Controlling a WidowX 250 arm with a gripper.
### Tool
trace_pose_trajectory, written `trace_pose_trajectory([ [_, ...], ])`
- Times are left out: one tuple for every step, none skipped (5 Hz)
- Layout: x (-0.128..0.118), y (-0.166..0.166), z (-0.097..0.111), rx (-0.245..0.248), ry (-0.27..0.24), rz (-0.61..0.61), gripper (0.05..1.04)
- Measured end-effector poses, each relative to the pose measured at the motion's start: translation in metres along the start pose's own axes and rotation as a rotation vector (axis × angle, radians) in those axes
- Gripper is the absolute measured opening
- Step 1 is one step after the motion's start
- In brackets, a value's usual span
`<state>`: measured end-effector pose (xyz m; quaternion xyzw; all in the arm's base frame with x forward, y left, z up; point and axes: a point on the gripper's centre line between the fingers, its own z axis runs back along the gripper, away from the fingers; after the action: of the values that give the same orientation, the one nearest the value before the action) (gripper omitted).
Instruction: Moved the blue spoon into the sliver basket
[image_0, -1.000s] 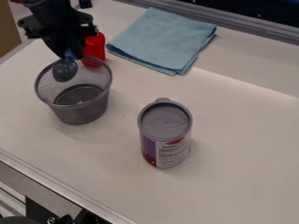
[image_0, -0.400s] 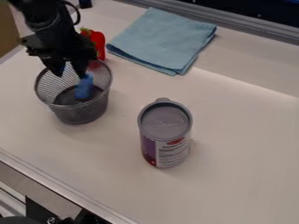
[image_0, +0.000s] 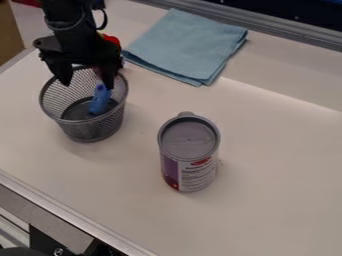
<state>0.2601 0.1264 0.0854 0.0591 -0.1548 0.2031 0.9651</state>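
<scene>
My gripper (image_0: 88, 86) hangs over the back part of the basket at the upper left, open, its two fingertips wide apart at the rim. The silver wire-mesh basket (image_0: 93, 131) stands upright on the white table. Inside it, the blue spoon (image_0: 99, 100) leans with its blue handle upward, a little right of the middle of the basket. The handle's top end is close to the right fingertip; whether they touch I cannot tell. The spoon's dark head is hard to make out.
A red object (image_0: 111, 39) stands behind the gripper, partly hidden. To the right lies a folded light-blue cloth (image_0: 187, 45). A lidded canister (image_0: 190, 155) stands in the middle of the white table (image_0: 280, 175). A metal edge runs along the back.
The gripper has opened and let go of the spoon, which has dropped into the basket with its handle up. The gripper now sits slightly farther right than before.
</scene>
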Motion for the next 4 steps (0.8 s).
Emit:
trace_pose_trajectory([
  [0.003, -0.003, 0.009, -0.008, 0.043, 0.018, 0.999],
  [0.010, -0.009, 0.024, 0.027, 0.081, 0.056, 0.999],
  [0.019, -0.025, 0.037, 0.065, 0.136, 0.083, 0.999],
  [0.021, -0.048, 0.040, 0.044, 0.144, 0.068, 0.999],
])
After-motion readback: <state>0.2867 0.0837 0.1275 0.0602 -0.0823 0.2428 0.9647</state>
